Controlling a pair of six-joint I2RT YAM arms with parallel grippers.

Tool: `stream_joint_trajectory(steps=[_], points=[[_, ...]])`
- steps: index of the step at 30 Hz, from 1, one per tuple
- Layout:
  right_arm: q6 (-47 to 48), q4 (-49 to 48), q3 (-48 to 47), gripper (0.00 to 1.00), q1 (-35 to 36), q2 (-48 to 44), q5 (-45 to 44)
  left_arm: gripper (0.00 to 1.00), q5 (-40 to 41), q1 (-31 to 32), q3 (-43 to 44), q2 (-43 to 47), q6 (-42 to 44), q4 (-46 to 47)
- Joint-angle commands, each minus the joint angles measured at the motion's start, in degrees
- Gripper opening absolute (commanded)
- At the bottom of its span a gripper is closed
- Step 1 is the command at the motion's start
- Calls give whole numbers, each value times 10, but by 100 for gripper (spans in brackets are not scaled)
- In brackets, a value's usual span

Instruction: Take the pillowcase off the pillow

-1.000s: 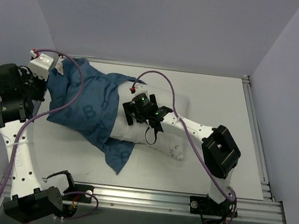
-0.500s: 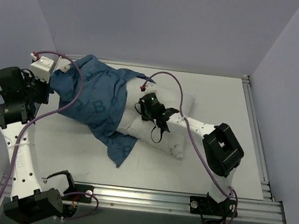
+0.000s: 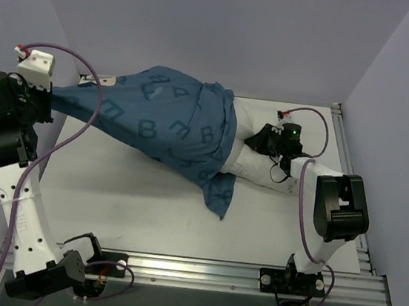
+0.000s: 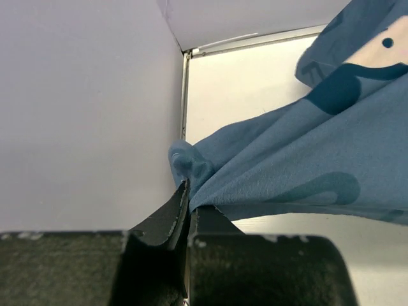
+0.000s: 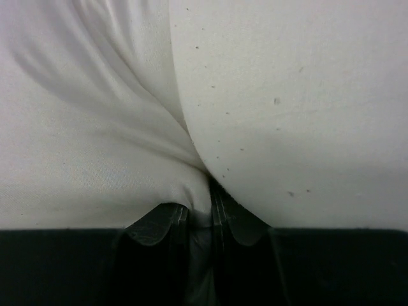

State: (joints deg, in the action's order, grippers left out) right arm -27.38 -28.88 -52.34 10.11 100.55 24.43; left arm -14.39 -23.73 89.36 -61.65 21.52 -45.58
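Note:
The blue lettered pillowcase [image 3: 163,122] is stretched taut from the far left toward the middle of the table, still covering the left part of the white pillow [image 3: 252,159]. My left gripper [image 3: 53,96] is shut on the pillowcase's left corner [image 4: 191,167], raised near the left wall. My right gripper [image 3: 260,141] is shut on a pinched fold of the pillow [image 5: 201,185] at the right side of the table. The pillow's right part lies bare; the rest is hidden under the fabric.
A purple wall [image 4: 83,108] stands close beside the left gripper. The table's metal rail [image 3: 348,171] runs along the right edge behind the right arm. A loose flap of pillowcase [image 3: 218,196] hangs toward the front.
The right gripper closed on the pillow and dragged it right. The left gripper pulled the pillowcase corner up, and the fabric stretched taut.

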Motion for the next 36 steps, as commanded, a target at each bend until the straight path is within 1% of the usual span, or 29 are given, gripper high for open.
stream_joint_trajectory(steps=[1,3,4,5,6,7,8,9,10,12,13,16,19,20,21,22,24,25,26,27,31,32,34,35,36], points=[[-14,184,55,0,-54,45,-107,2,66,-48,123,-25,-2,65],[-2,209,61,0,-66,28,-149,2,60,-84,176,-46,-2,56],[3,210,69,0,-82,12,-154,2,53,-99,228,-66,-2,52],[9,209,80,0,-132,4,-141,2,42,-127,253,-78,-7,51],[8,198,106,0,-163,-9,-121,2,37,-141,275,-88,-10,52],[8,193,116,0,-191,-13,-104,2,34,-152,317,-110,-15,52],[14,193,122,0,-237,-17,-81,2,32,-169,338,-122,-27,56],[20,195,124,0,-253,-19,-72,2,33,-174,359,-146,-33,57],[26,201,121,0,-264,-21,-69,2,35,-177,408,-157,-42,55],[35,211,117,0,-276,-28,-82,2,37,-179,460,-190,-60,49],[35,211,116,0,-277,-31,-86,2,38,-179,505,-199,-73,46],[36,218,112,0,-282,-33,-96,2,38,-179,549,-216,-92,60],[35,218,116,0,-292,-44,-105,2,38,-179,543,-209,-97,80],[33,216,120,0,-295,-52,-109,2,38,-179,529,-204,-97,87],[28,213,123,0,-311,-55,-108,2,39,-179,520,-195,-97,92],[23,209,126,0,-321,-59,-101,2,53,-179,511,-190,-94,105],[16,199,132,0,-341,-61,-78,2,49,-179,486,-176,-89,115],[17,200,131,0,-340,-61,-76,2,36,-179,478,-169,-89,114],[16,201,129,0,-338,-62,-72,2,-24,-179,467,-162,-90,114],[13,200,129,0,-330,-63,-68,2,-53,-178,433,-141,-91,124],[-5,192,140,0,-329,-86,-68,2,-116,-157,354,-101,-131,149],[-9,192,141,0,-327,-96,-64,2,-151,-143,339,-89,-136,148],[-26,192,140,0,-313,-106,-61,2,-165,-107,290,-76,-133,141],[-31,193,139,0,-305,-119,-62,2,-141,-45,275,-65,-120,133],[-37,194,137,0,-295,-126,-67,2,-116,-4,261,-59,-106,115]])
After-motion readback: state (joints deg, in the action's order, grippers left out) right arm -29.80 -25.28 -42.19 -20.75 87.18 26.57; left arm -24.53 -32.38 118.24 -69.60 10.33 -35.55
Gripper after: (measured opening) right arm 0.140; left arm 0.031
